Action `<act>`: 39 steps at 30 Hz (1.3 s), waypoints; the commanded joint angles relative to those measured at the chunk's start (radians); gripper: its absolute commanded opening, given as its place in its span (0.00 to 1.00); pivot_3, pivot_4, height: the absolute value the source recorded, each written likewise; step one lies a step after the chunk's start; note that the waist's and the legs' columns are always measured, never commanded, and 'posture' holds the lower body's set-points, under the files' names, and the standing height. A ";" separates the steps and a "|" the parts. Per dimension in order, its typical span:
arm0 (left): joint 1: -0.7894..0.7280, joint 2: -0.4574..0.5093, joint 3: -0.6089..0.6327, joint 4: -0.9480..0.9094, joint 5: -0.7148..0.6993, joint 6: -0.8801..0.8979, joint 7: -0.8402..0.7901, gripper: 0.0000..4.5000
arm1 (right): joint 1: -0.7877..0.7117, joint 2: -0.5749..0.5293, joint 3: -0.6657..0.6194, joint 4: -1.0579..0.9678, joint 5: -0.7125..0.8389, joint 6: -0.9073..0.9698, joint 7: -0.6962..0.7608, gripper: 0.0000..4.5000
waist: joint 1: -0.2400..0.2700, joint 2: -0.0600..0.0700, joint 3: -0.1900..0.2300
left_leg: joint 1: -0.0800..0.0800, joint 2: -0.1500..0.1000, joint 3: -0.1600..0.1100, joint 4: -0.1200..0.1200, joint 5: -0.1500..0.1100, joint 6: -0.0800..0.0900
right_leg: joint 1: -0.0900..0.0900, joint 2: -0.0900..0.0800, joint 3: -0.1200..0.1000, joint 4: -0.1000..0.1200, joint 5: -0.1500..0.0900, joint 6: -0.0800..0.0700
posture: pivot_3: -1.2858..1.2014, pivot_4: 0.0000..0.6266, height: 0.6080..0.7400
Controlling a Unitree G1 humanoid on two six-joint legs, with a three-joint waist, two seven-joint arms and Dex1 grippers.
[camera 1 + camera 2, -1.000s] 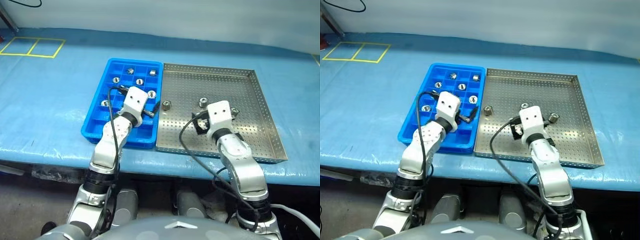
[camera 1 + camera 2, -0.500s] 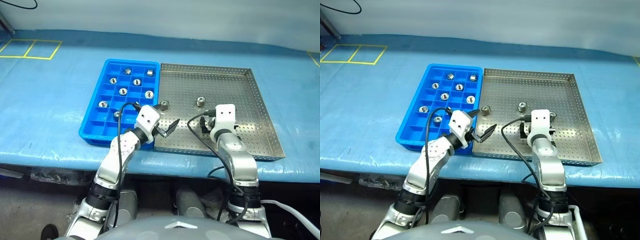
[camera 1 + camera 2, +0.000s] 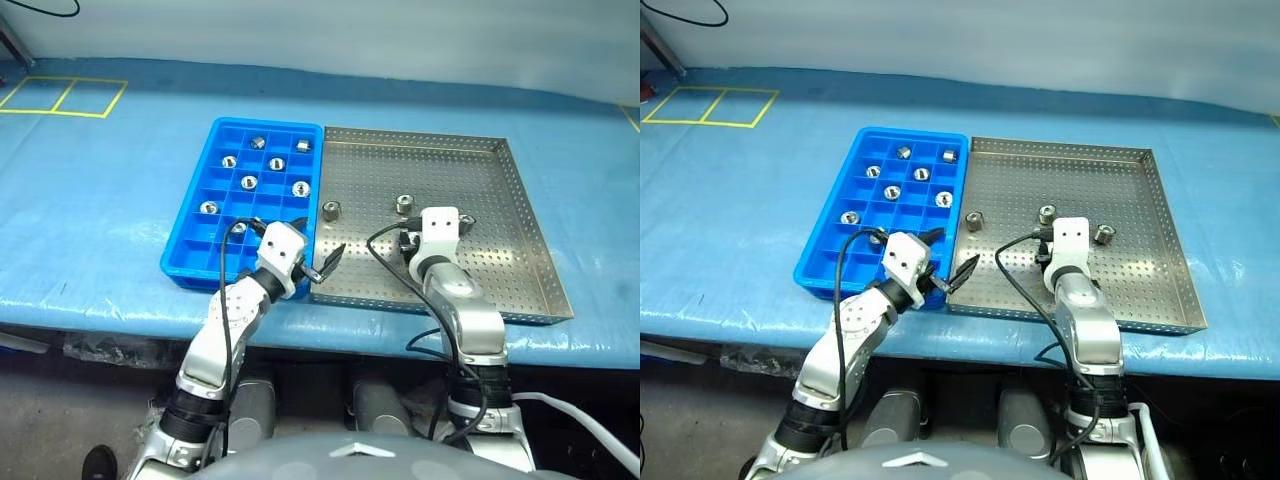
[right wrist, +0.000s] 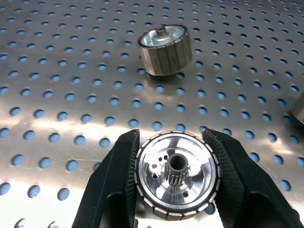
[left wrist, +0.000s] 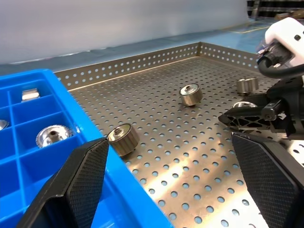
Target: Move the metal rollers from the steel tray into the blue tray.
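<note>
Metal rollers: lying split between 2 trays in the head views. Counting about 8 of them already in separate compartments of the blue tray [image 3: 268,122], left of centre, mostly in its upper rows. Counting 3 more loose on the steel tray [image 3: 500,200], right of centre: 1 near that tray's left edge [image 3: 331,210], 1 near mid-frame [image 3: 404,203], 1 further right [image 3: 1102,234], all well apart from one another.

Pinching a 4th roller [image 4: 176,173] down on the perforated sheet: right gripper [image 4: 173,142], jaws pressed onto the ribbed rim from both sides, toothed hub facing the wrist camera. Judging the grip as just taken and the lift as not yet begun, with the piece apparently resting on the steel tray near the middle loose roller [image 4: 165,45].

Hanging empty at lower centre: left gripper [image 3: 951,252], jaws spread wide, over the seam where the 2 trays are meeting, touching nothing, pointing toward the roller by the left edge.

Standing at roughly two thirds done, judging by the count: 8 placed, 4 remaining on the steel side including the gripped 1. Leaving plenty of empty compartments in the lower rows and along the left side of the blue tray for those 4.
</note>
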 commanded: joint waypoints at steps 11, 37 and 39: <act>0.072 0.008 0.105 -0.119 0.012 -0.035 0.107 1.00 | -0.277 0.055 0.231 0.030 -0.012 -0.045 0.083 0.38 | 0.030 0.000 0.000 | -0.001 0.000 -0.001 -0.001 0.000 0.000 | -0.001 0.000 -0.002 0.000 0.000 -0.001 | 0.59 0.24 1.00; 0.098 0.014 0.110 -0.140 0.011 -0.021 0.145 1.00 | -0.508 0.217 0.267 0.641 -0.015 -0.363 0.151 0.38 | 0.065 0.001 0.000 | 0.000 0.000 -0.002 -0.007 0.000 0.000 | -0.002 0.001 -0.003 -0.001 -0.002 -0.004 | 0.62 0.24 1.00; 0.098 0.015 0.109 -0.140 0.011 -0.021 0.146 1.00 | -0.511 0.217 0.255 0.678 -0.010 -0.375 0.148 0.38 | 0.066 0.001 0.000 | 0.001 0.000 -0.002 -0.007 0.000 0.000 | -0.002 0.001 -0.003 0.000 -0.002 -0.004 | 0.62 0.24 1.00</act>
